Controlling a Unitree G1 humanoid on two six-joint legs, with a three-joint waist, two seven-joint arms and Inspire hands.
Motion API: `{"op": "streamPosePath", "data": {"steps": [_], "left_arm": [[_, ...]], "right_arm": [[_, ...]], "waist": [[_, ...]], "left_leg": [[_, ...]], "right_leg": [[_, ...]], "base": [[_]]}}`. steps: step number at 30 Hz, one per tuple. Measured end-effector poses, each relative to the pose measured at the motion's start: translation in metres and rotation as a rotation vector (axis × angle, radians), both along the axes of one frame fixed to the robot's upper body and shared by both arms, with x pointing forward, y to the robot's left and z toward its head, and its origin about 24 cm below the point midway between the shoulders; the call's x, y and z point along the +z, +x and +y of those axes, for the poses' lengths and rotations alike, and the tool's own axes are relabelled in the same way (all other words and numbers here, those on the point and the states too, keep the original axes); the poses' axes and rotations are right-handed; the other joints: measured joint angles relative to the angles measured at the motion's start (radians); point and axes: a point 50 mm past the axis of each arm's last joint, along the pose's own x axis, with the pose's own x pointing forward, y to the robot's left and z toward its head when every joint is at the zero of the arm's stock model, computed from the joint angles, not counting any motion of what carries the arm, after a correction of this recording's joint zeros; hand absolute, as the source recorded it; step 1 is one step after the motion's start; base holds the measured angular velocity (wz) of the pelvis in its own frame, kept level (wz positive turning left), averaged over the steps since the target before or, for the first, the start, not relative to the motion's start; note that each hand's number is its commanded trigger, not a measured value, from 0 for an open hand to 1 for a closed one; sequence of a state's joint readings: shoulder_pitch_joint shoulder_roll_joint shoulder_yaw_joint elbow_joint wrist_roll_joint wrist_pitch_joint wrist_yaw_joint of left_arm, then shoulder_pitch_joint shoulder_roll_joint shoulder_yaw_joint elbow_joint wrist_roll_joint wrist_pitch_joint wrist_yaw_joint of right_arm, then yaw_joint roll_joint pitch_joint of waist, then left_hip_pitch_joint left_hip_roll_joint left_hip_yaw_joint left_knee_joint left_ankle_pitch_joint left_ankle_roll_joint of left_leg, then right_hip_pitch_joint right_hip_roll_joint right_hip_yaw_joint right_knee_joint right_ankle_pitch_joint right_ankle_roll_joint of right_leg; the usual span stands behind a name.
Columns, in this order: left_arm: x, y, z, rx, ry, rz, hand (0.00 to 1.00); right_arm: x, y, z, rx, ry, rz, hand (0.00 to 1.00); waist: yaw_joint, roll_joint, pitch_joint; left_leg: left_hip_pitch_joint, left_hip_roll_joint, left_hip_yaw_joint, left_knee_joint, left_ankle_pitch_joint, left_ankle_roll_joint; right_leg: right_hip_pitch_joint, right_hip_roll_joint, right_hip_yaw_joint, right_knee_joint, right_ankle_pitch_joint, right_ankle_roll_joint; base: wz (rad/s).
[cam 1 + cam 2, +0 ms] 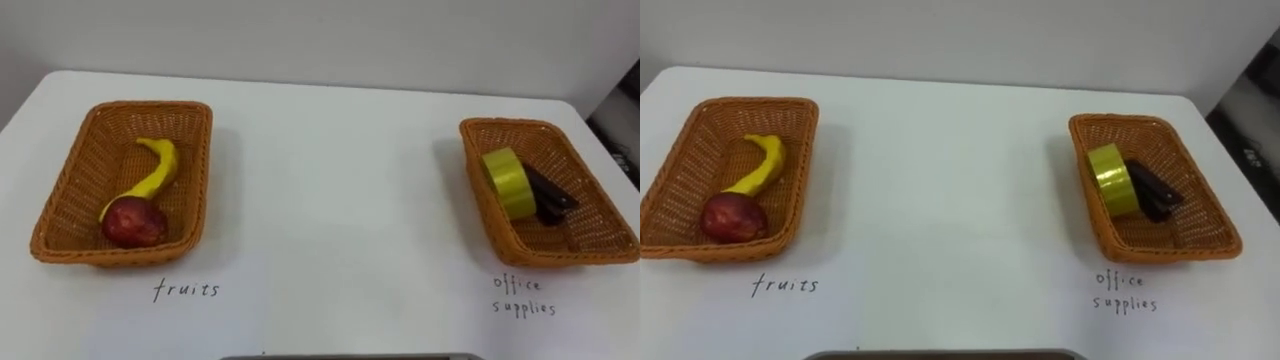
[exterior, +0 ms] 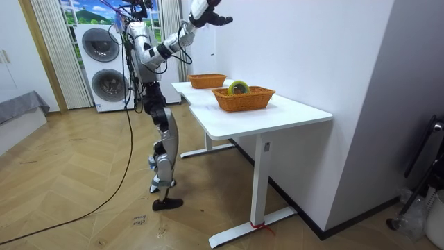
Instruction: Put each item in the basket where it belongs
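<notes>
On the white table (image 1: 330,200), the wicker fruit basket (image 1: 70,185) at the left holds a yellow banana (image 1: 155,175) and a red apple (image 1: 133,222). The wicker office-supplies basket (image 1: 590,190) at the right holds a yellow tape roll (image 1: 508,180) standing on edge, with a dark stapler (image 1: 548,195) beside it. In the room view I stand at the table's long side, and my right hand (image 2: 208,12) is raised high above the table with straight fingers, holding nothing.
Handwritten labels lie on the tabletop in front of each basket: "fruits" (image 1: 186,290) and "office supplies" (image 1: 522,296). A white wall runs behind the table. Washing machines (image 2: 104,62) stand behind me in the room view.
</notes>
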State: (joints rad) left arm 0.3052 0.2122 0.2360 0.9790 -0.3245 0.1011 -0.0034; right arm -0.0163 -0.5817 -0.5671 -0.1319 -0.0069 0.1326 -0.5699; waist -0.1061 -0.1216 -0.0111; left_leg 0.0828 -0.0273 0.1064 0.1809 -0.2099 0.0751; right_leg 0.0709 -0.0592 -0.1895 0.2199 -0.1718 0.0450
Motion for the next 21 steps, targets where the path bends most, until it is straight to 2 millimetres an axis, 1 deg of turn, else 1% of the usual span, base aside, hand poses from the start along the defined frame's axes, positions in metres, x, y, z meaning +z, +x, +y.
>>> {"op": "streamPosePath", "data": {"steps": [2, 3, 5, 6, 8, 11, 12, 14, 15, 16, 17, 18, 19, 20, 21], "left_arm": [[0.000, -0.002, -0.001, 0.005, 0.007, 0.005, 0.00], [0.000, -0.003, -0.002, 0.006, 0.014, 0.001, 0.00], [0.000, -0.002, -0.001, 0.003, 0.023, -0.005, 0.00], [0.001, -0.005, 0.000, 0.005, 0.031, -0.002, 0.00], [0.001, -0.006, 0.001, 0.010, 0.044, 0.001, 0.00], [0.002, -0.006, 0.001, 0.019, 0.066, 0.005, 0.00], [0.002, -0.007, 0.001, 0.020, 0.067, 0.007, 0.00], [0.002, -0.010, 0.001, 0.024, 0.071, 0.016, 0.00], [0.002, -0.010, 0.001, 0.027, 0.071, 0.016, 0.00], [0.002, -0.010, 0.001, 0.043, 0.074, 0.008, 0.00], [0.004, -0.008, 0.003, 0.054, 0.082, -0.006, 0.00], [0.004, -0.008, 0.004, 0.054, 0.086, -0.009, 0.00], [0.004, -0.007, 0.003, 0.055, 0.088, -0.012, 0.00], [0.004, -0.007, 0.002, 0.055, 0.087, -0.014, 0.00], [0.003, -0.007, 0.000, 0.058, 0.080, -0.015, 0.00]], "right_arm": [[-0.004, -0.010, -0.007, -0.016, 0.042, -0.022, 0.00], [-0.006, -0.018, -0.012, -0.033, 0.067, -0.039, 0.00], [-0.012, -0.027, -0.017, -0.041, 0.135, -0.092, 0.00], [-0.019, -0.033, -0.019, -0.047, 0.183, -0.121, 0.00], [-0.034, -0.045, -0.022, -0.077, 0.263, -0.140, 0.00], [-0.076, -0.064, -0.037, -0.188, 0.478, -0.136, 0.00], [-0.082, -0.067, -0.038, -0.204, 0.508, -0.134, 0.00], [-0.099, -0.075, -0.044, -0.254, 0.604, -0.133, 0.00], [-0.102, -0.078, -0.044, -0.266, 0.624, -0.140, 0.00], [-0.109, -0.085, -0.046, -0.296, 0.671, -0.157, 0.00], [-0.119, -0.094, -0.048, -0.336, 0.737, -0.174, 0.00], [-0.124, -0.097, -0.048, -0.357, 0.765, -0.182, 0.00], [-0.136, -0.103, -0.049, -0.404, 0.804, -0.183, 0.00], [-0.141, -0.107, -0.049, -0.425, 0.826, -0.190, 0.00], [-0.152, -0.113, -0.049, -0.464, 0.880, -0.209, 0.00]], "waist": [[-0.003, -0.004, -0.0006], [-0.005, -0.001, 0.0026], [-0.006, 0.001, 0.0029], [-0.004, 0.004, 0.0024], [-0.004, 0.008, 0.0031], [-0.012, 0.023, 0.0037], [-0.014, 0.024, 0.0052], [-0.028, 0.039, 0.0004], [-0.032, 0.046, 0.0002], [-0.037, 0.056, 0.0010], [-0.036, 0.058, 0.0017], [-0.037, 0.058, 0.0017], [-0.040, 0.058, 0.0015], [-0.040, 0.057, 0.0014], [-0.042, 0.056, 0.0015]], "left_leg": [[-0.001, 0.002, 0.003, -0.001, -0.001, -0.002], [-0.002, 0.003, 0.004, 0.000, -0.002, -0.002], [-0.001, 0.007, 0.012, 0.000, -0.006, -0.003], [-0.002, 0.009, 0.022, 0.001, -0.008, -0.003], [-0.001, 0.011, 0.029, 0.003, -0.012, -0.004], [0.000, 0.013, 0.035, 0.004, -0.014, -0.005], [0.000, 0.013, 0.036, 0.003, -0.014, -0.005], [-0.003, 0.013, 0.037, 0.001, -0.015, -0.005], [-0.003, 0.013, 0.038, 0.000, -0.015, -0.005], [-0.002, 0.013, 0.038, -0.002, -0.014, -0.006], [-0.001, 0.015, 0.039, -0.003, -0.013, -0.007], [-0.001, 0.016, 0.039, -0.003, -0.012, -0.008], [-0.001, 0.017, 0.040, -0.003, -0.012, -0.010], [-0.001, 0.017, 0.040, -0.003, -0.012, -0.010], [0.000, 0.017, 0.040, -0.003, -0.012, -0.010]], "right_leg": [[0.002, 0.002, 0.001, -0.002, 0.000, 0.000], [0.002, 0.003, 0.001, -0.003, 0.001, -0.002], [0.003, 0.007, 0.009, -0.006, 0.003, -0.005], [0.006, 0.010, 0.016, -0.014, 0.006, -0.009], [0.011, 0.013, 0.020, -0.021, 0.007, -0.011], [0.012, 0.014, 0.022, -0.025, 0.008, -0.013], [0.012, 0.014, 0.022, -0.027, 0.009, -0.014], [0.009, 0.015, 0.024, -0.032, 0.010, -0.015], [0.008, 0.015, 0.025, -0.032, 0.010, -0.015], [0.009, 0.015, 0.024, -0.033, 0.010, -0.015], [0.009, 0.017, 0.024, -0.033, 0.010, -0.016], [0.008, 0.018, 0.024, -0.033, 0.010, -0.016], [0.008, 0.019, 0.024, -0.034, 0.010, -0.016], [0.009, 0.019, 0.023, -0.034, 0.009, -0.016], [0.010, 0.019, 0.022, -0.034, 0.009, -0.017]], "base": [[-0.02], [-0.03], [-0.12], [-0.20], [-0.13], [-0.05], [-0.05], [-0.05], [0.00], [0.00], [0.00], [0.00], [0.00], [0.00], [0.00]]}}
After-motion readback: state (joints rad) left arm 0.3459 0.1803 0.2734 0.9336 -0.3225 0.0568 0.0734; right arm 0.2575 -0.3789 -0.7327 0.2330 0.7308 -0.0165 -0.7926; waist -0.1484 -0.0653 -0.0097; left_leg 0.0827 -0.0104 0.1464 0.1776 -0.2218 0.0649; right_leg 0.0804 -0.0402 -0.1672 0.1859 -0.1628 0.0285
